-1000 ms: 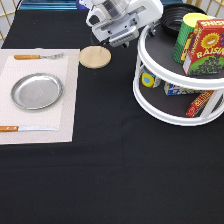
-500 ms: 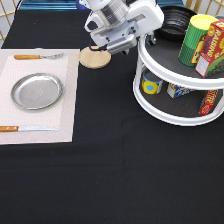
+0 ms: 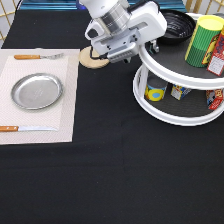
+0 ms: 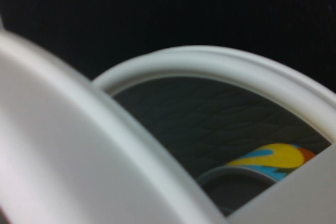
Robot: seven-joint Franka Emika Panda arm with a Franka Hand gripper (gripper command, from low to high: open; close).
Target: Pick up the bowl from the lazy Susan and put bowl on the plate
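- White two-finger gripper (image 3: 152, 46) sits at the exterior view's top centre, hard against the upper rim of the two-tier white lazy Susan with dark grey trays (image 3: 170, 75). The hand is spread wide and holds nothing.
- Glossy black ribbed bowl (image 3: 176, 23) rests on the top tier, at the edge toward the exterior view's top, just beside the gripper. It is not lifted.
- Also on the top tier: a green and yellow striped canister (image 3: 203, 40), toward the exterior view's right of the bowl. Small packaged goods stand on the lower tier.
- Flat silver metal plate (image 3: 37, 90) lies bare on a pale placemat (image 3: 67, 115) at the exterior view's left, well apart from the bowl. A round wooden coaster (image 3: 90, 59) lies between the mat and the turntable.
- Risk, as I judge it: the hand is so close to the rim that a push could spin the turntable and carry the bowl off line. A shallow, slick bowl could also slip from a thin edge grip.
- Wrist view shows only white rim curves (image 4: 225, 65), the dark tray surface, and a yellow and blue item below. No bowl or plate appears there. The exterior view alone places both.
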